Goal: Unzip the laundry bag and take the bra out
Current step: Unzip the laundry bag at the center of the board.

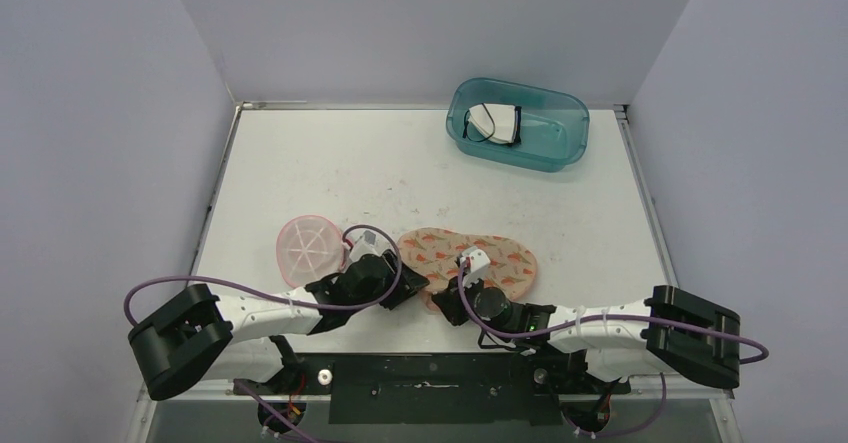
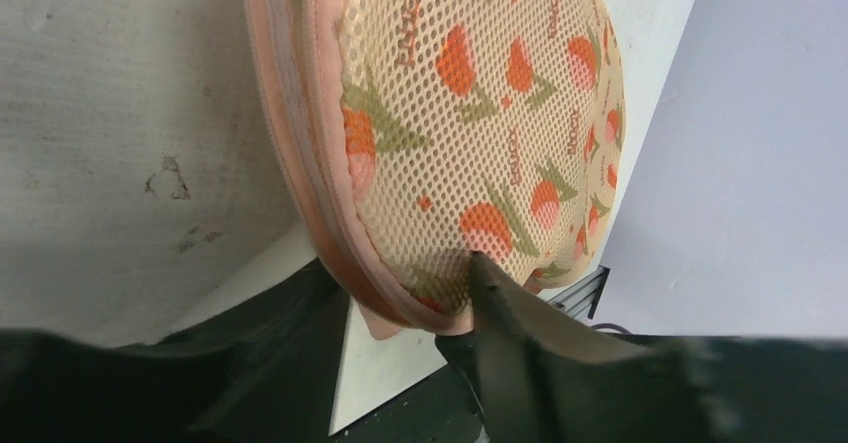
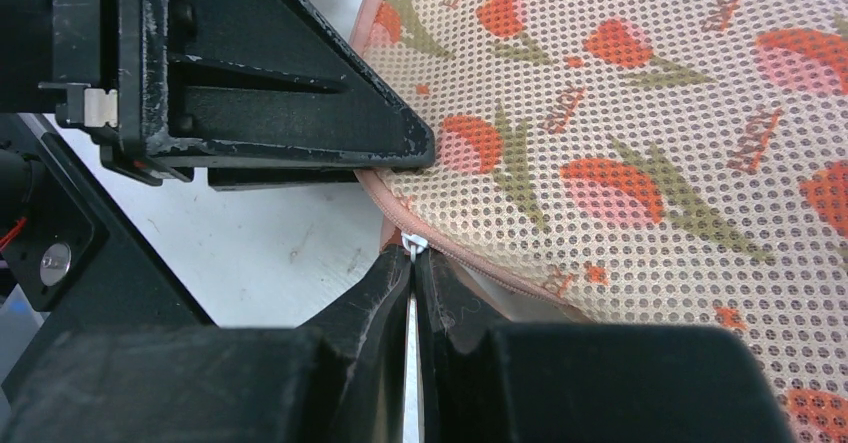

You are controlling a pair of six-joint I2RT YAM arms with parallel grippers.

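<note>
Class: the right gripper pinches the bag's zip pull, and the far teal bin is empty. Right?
No. The bin is not empty: the top view shows a white, black-edged item in it. The right gripper does pinch the zip pull of the bag.

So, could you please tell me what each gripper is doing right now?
Left gripper: closing on the rim of the peach floral mesh laundry bag.
Right gripper: closed on the bag's white zipper pull.
</note>
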